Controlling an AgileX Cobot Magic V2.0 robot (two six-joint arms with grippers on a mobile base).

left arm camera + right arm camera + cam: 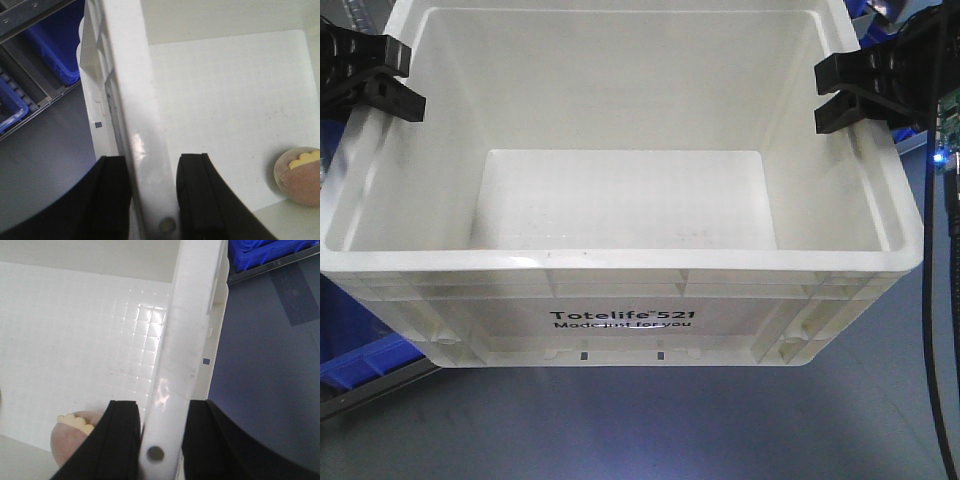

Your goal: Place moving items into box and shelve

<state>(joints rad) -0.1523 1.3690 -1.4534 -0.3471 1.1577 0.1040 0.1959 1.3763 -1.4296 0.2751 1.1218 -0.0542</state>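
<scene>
both arms reach in from the sides and i see each hand clamped on the box [620,262]. the left hand [400,78] sits at 10 o'clock in the front view and the right hand [828,95] at 2 o'clock, both close to the far corners. in the left wrist view the left hand [155,200] is clenched across the left side rim, one black finger outside the wall and one inside. the right wrist view shows the same for the right hand [162,440] on the opposite rim, with the white wall pinched between its fingers.

the white box fills the middle of the front view, mouth up. its long axis runs from 9 to 3 o'clock between the two hands. the printed wall, reading "totelife 521", faces the camera at 6 o'clock. grey floor [620,430] shows beneath it.

inside, a round pinkish plush toy [300,175] with a yellow patch lies on the box floor by a wall. it sits at 4 o'clock in the left wrist view and at 7 o'clock in the right one. blue bins [55,45] stand outside the left wall.
</scene>
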